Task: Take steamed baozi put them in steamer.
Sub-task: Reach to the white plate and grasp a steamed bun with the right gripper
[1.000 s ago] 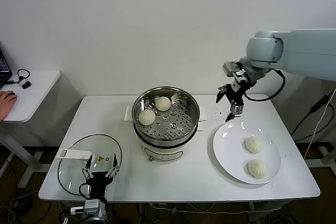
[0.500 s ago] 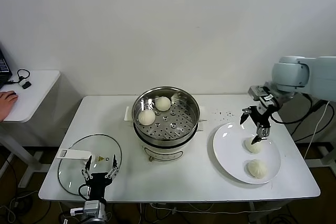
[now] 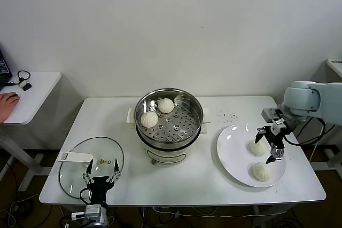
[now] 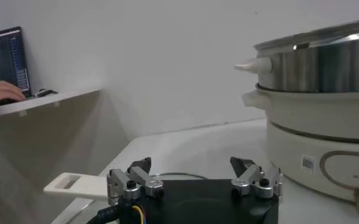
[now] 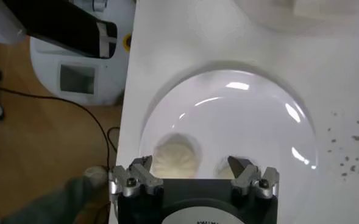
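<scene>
Two cream-white baozi (image 3: 149, 118) (image 3: 165, 105) lie on the perforated tray of the shiny steamer (image 3: 188, 102) at the table's middle. Two more baozi (image 3: 257, 147) (image 3: 262, 171) lie on the white plate (image 3: 233, 150) at the right. My right gripper (image 3: 270, 143) is open and empty, hovering well above the plate between these two buns. In the right wrist view both buns (image 5: 176, 155) (image 5: 223, 169) show between and below the open fingers (image 5: 190, 162). My left gripper (image 3: 100, 175) is open and parked at the table's front left, by the steamer (image 4: 316, 73).
A round glass lid (image 3: 72, 170) with a white handle (image 3: 76, 156) lies at the front left, under my left gripper. A side table (image 3: 32, 92) with a person's hand stands at the far left. Small dark specks (image 3: 227, 115) dot the table behind the plate.
My right gripper has swung from the right of the steamer rightward and down but is still well above the plate, above the two buns. The left arm has not moved.
</scene>
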